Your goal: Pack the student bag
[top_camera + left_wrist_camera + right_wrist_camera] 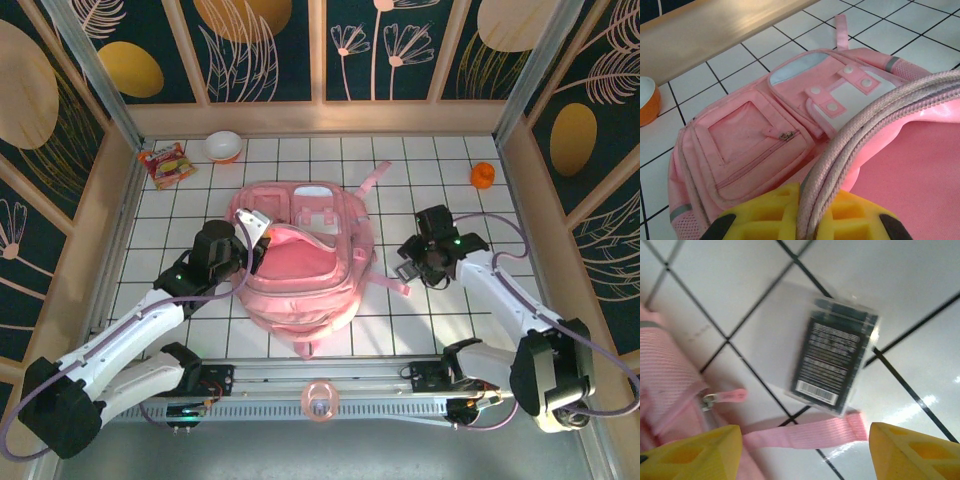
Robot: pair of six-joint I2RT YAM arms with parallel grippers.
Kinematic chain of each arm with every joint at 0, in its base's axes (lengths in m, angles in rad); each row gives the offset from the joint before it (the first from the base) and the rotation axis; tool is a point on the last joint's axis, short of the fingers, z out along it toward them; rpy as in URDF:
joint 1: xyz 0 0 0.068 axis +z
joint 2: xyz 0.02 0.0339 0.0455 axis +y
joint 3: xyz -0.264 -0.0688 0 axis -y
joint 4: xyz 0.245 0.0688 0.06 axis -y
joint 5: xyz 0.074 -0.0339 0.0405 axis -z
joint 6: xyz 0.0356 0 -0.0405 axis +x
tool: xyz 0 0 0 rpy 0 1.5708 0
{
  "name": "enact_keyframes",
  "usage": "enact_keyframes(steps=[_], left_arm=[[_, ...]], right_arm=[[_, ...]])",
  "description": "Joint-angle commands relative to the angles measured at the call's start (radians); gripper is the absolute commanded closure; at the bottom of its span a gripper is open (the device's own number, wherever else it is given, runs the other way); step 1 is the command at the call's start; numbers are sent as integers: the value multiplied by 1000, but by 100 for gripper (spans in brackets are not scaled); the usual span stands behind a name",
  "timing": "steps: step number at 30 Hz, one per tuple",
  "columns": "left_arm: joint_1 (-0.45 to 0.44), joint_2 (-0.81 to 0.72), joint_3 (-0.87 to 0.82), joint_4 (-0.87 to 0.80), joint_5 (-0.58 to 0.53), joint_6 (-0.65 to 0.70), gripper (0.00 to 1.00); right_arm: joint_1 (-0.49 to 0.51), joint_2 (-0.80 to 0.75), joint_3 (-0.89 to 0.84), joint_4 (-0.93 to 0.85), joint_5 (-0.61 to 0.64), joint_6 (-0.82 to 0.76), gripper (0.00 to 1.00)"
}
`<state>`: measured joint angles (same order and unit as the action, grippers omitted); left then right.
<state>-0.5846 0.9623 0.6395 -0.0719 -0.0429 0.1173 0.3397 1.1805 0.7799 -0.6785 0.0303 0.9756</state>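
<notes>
The student bag (300, 270), a big pink backpack, lies flat mid-table with its main opening gaping. Its zipped front pocket (750, 145) and snap flaps face up. My left gripper (257, 232) is shut on the corded rim of the bag's opening (850, 150), which runs up between the yellow fingers (765, 215). My right gripper (415, 258) hovers open just right of the bag. Below it lies a flat clear packet with a dark printed card (835, 360), beside a loose pink strap (805, 432) and a zip pull (730, 396). Nothing sits between its fingertips (695, 452).
A snack packet (165, 163) and a white and orange bowl (224, 146) sit at the back left; the bowl (647, 100) is also at the left wrist view's edge. A small orange object (483, 175) lies back right. A pink ring (320, 400) rests on the front rail.
</notes>
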Motion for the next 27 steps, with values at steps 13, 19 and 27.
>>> enact_keyframes(steps=[13,19,27], left_arm=[[8,3,-11,97,-22,-65,92],[8,-1,-17,100,-23,-62,92],[8,13,-22,116,-9,-76,92]], right_arm=[[-5,336,77,42,-35,21,22],[-16,358,76,69,-27,12,20],[-50,407,62,78,-30,-33,23]])
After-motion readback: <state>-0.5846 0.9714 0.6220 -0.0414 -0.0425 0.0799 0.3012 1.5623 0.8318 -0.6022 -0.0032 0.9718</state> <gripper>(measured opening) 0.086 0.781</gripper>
